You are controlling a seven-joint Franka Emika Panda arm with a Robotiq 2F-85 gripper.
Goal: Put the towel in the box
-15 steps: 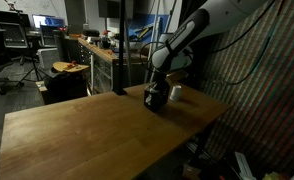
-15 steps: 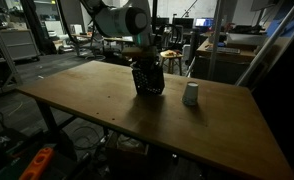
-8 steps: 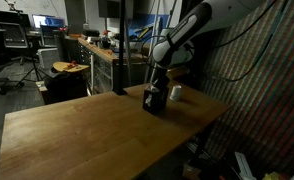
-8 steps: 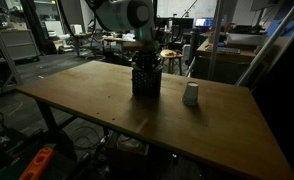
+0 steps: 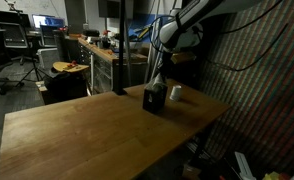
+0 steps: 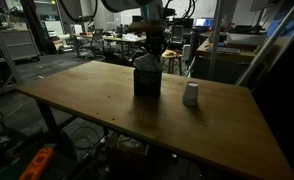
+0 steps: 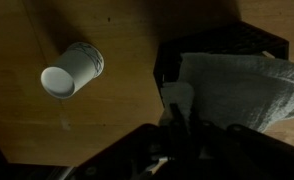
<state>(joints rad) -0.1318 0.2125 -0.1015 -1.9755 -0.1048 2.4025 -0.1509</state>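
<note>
1. A pale paper cup sits on the bare wooden tabletop, apart from the box. It seems to have no part in this job and does not block the way in.
2. The jaws hang straight above the box in both exterior views, on an arm reaching down from overhead. That height likely keeps them clear of the rim. The wrist view shows that they are nearly together.
3. The dark box stands upright with its top open, ready to take a drop from above.
4. The towel stands up out of the box's open top, filling most of it. One fold seems to spill over the right rim, so the task looks nearly done.
</note>
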